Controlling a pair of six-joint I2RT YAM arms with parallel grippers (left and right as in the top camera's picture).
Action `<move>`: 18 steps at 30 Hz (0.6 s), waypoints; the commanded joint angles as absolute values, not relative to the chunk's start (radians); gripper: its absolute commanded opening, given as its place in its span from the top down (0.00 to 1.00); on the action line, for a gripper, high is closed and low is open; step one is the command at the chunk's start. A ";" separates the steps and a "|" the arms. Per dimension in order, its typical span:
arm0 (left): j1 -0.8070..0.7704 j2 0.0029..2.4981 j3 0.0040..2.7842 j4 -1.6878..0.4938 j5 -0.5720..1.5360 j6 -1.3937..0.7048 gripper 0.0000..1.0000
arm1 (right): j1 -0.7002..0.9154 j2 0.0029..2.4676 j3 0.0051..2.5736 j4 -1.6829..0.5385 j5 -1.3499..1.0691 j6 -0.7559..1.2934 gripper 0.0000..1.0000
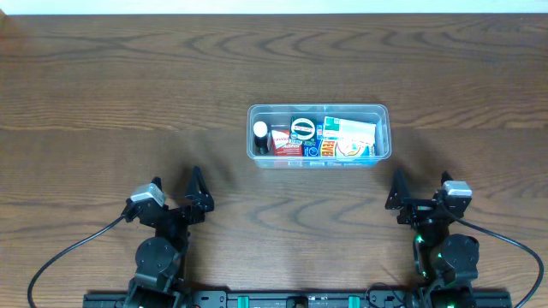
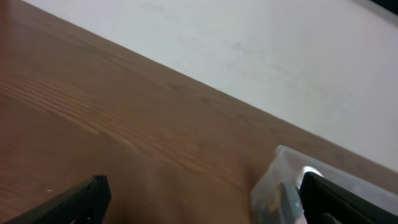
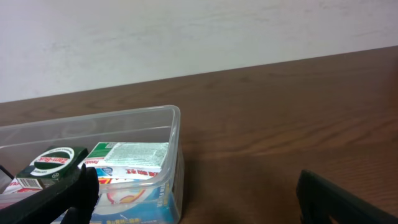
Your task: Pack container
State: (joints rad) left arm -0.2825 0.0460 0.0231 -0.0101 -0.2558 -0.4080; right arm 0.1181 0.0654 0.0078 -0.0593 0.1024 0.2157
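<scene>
— Brown wood-grain surface [image 1: 103, 77] fills the overhead view, with a pale strip [image 1: 274, 6] along the top edge. Where is the container?

— The container [image 1: 318, 107] sits a little right of the frame's centre, flat on the wood, its long side running left to right. It is clear plastic with rounded corners.

— Anything in it?

— Small packaged items, side by side. A white-capped item [image 1: 260, 130] is at the left end, with a red-and-white packet [image 1: 280, 140] next to it. Then comes a dark green box [image 1: 302, 128] with an oval label, and blue packets [image 1: 313, 149] lower in the picture. A green-and-white packet [image 1: 351, 128] is at the right end.

— And the arms?

— Both are at the bottom of the frame, well apart from each other. The left pincer [image 1: 177, 190] is at lower left, jaws spread wide with nothing between them, apart from the container. The right pincer [image 1: 419, 190] is at lower right, near the container's right end, equally wide and empty.

— The wrist views?

— Left wrist: black fingertips [image 2: 81, 199] in the bottom corners with bare wood between them. One rounded corner of the container shows at lower right, and a white wall [image 2: 249, 37] is behind. Right wrist: the container's end fills the lower left, with the dark green box and green-and-white packet inside. One fingertip overlaps its wall in the picture, and I cannot tell whether they touch.
</scene>
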 commanded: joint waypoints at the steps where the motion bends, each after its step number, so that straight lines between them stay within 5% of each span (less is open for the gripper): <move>1: -0.285 0.050 0.004 -0.044 -0.321 -0.334 0.02 | 0.118 0.067 0.006 -0.062 0.109 0.201 0.01; 9: -0.285 0.050 0.004 -0.044 -0.331 -0.009 0.02 | 0.118 0.067 0.006 -0.061 0.109 0.201 0.01; 18: -0.285 0.050 0.004 -0.033 -0.334 0.040 0.02 | 0.118 0.067 0.006 -0.061 0.109 0.201 0.01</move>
State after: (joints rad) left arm -0.2825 0.0460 0.0246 -0.0086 -0.3069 -0.0021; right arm 0.1181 0.0654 0.0078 -0.0593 0.1020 0.2157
